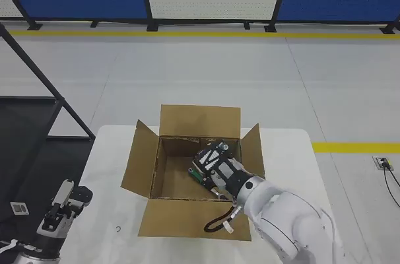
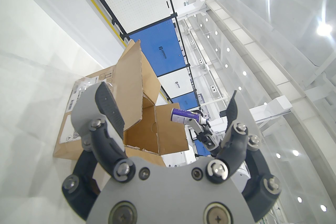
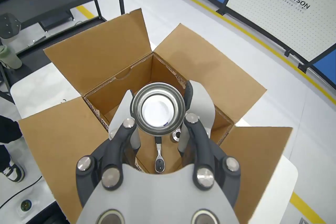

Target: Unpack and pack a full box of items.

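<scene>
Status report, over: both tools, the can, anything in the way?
Right tool shut on spray can, above open box. Left tool open, apart from box. Ratchet and socket in box under can.

The right gripper (image 1: 212,164) points roughly level from its bent arm with jaws closed on the sides of a can (image 3: 157,111), while the left gripper (image 2: 168,104), well apart, tilts upward with jaws spread wide.
</scene>
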